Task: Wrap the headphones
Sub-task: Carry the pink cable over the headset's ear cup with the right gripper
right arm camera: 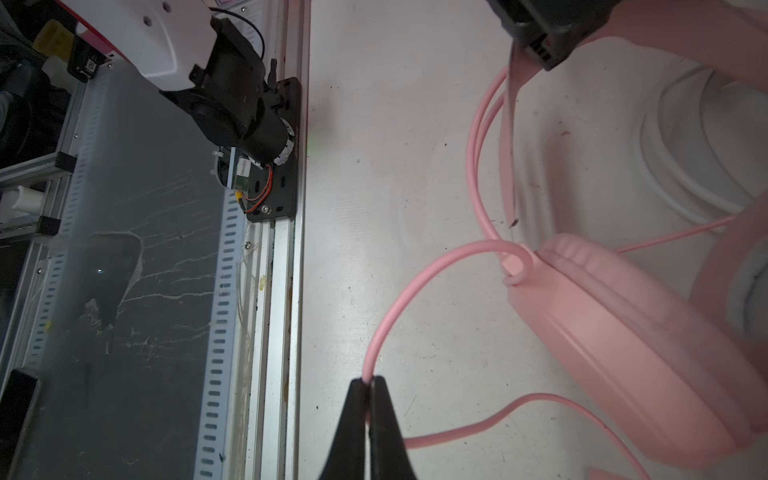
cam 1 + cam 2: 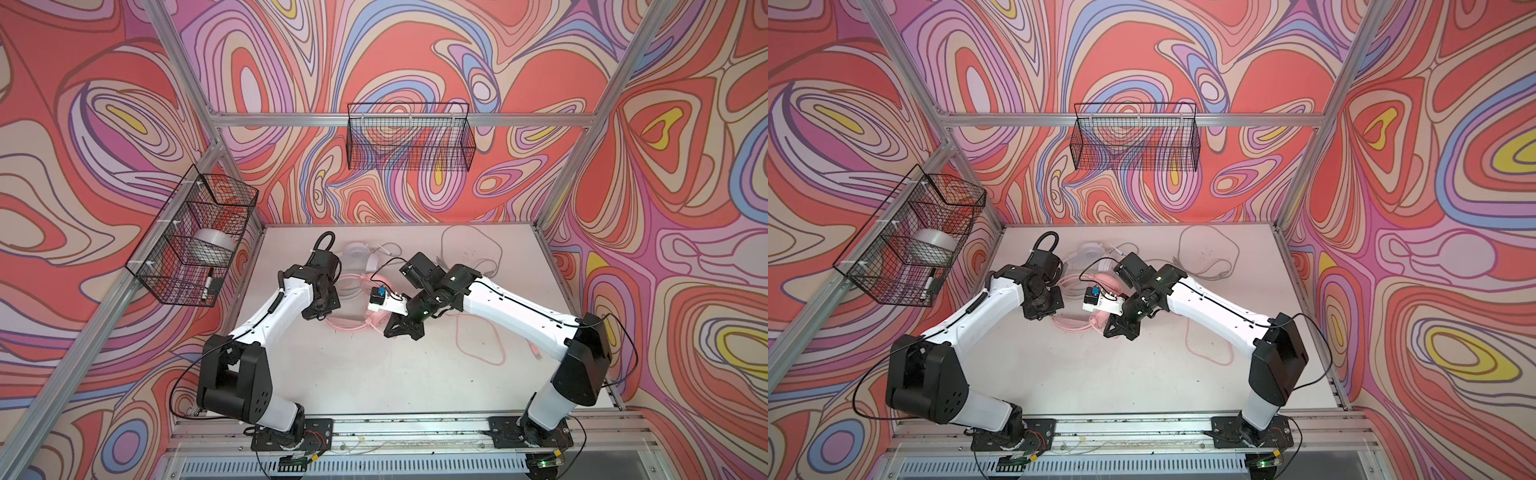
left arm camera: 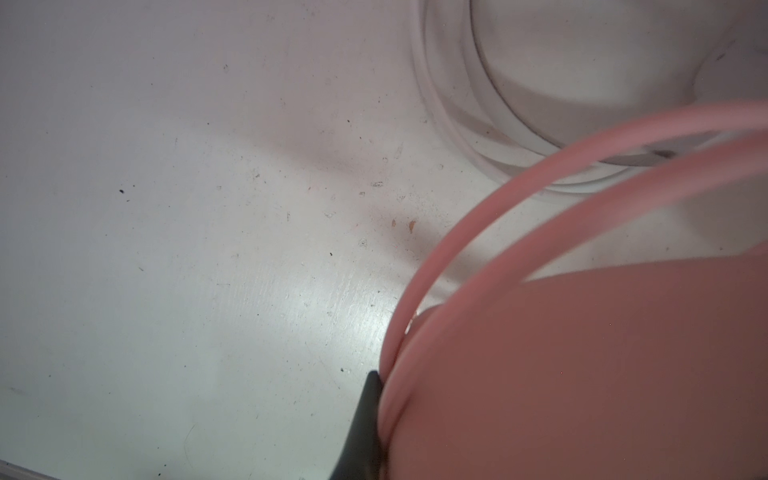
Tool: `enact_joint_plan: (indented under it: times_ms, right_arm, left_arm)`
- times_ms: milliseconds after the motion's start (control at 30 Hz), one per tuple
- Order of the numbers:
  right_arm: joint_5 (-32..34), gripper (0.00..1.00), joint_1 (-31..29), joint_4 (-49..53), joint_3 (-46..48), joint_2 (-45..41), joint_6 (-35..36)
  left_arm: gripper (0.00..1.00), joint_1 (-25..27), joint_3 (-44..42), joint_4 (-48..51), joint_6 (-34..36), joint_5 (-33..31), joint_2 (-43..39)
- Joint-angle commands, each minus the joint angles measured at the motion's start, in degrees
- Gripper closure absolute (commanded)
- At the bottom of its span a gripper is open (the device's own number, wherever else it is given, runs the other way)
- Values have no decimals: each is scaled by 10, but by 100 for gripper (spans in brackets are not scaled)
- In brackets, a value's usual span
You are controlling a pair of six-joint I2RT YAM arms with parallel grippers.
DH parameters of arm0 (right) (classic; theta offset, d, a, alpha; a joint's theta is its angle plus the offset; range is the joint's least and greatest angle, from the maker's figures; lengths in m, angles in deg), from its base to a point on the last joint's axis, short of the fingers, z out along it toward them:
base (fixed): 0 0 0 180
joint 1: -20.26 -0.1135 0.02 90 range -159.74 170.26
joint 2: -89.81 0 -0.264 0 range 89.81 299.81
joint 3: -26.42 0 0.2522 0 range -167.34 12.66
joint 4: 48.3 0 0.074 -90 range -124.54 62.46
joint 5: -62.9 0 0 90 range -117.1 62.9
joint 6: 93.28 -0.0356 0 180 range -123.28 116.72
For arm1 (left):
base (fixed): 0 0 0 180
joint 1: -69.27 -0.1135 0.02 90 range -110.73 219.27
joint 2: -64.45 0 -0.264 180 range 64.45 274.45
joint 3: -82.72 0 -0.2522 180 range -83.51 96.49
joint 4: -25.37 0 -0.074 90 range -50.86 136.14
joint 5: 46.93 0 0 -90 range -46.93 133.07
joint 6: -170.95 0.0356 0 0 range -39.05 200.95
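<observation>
The pink headphones (image 2: 376,319) (image 2: 1098,322) are held up mid-table between my two grippers. My left gripper (image 2: 321,309) (image 3: 382,386) is shut on their pink headband, next to two pink cord loops; one black finger (image 3: 361,424) shows against the pink. In the right wrist view the pink earcup (image 1: 615,340) is held up off the table. My right gripper (image 2: 390,331) (image 1: 369,384) is shut on the pink cord (image 1: 415,291) a short way from the earcup. The rest of that cord (image 2: 478,349) trails right. The white headphones (image 2: 357,253) (image 1: 685,158) lie just behind, with their pale cord (image 2: 469,249) looped at the back.
A wire basket (image 2: 195,241) on the left wall holds a tape roll and a marker. Another wire basket (image 2: 409,137) hangs on the back wall. The arms' aluminium base rail (image 2: 395,428) runs along the front edge. The pink cord's plug (image 2: 538,353) lies near the right arm.
</observation>
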Motion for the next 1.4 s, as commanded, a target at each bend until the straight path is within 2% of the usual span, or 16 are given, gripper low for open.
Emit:
enact_joint_plan:
  times_ms: [0, 167, 467, 633, 833, 967, 1133, 1367]
  right_arm:
    - [33, 100, -1, -25, -20, 12, -7]
    - [64, 100, -1, 8, -59, 31, 8]
    - [100, 100, 4, 161, -170, 91, 32]
    - [86, 100, 4, 210, -195, 106, 27]
    - [37, 100, 4, 195, -166, 97, 7]
    - [29, 100, 5, 195, -156, 96, -19]
    - [57, 100, 4, 192, -152, 94, -46]
    - [118, 100, 4, 190, -164, 87, -40]
  left_arm:
    - [100, 6, 18, -16, 15, 13, 2]
    - [100, 14, 21, -12, 44, 11, 12]
    - [100, 15, 28, 4, 65, -15, 24]
    - [100, 16, 31, 11, 53, -36, 29]
    - [100, 16, 34, 6, 42, -30, 33]
    - [100, 16, 35, 8, 37, -34, 36]
    - [100, 16, 35, 7, 44, -28, 37]
    - [100, 16, 28, 10, 57, -26, 37]
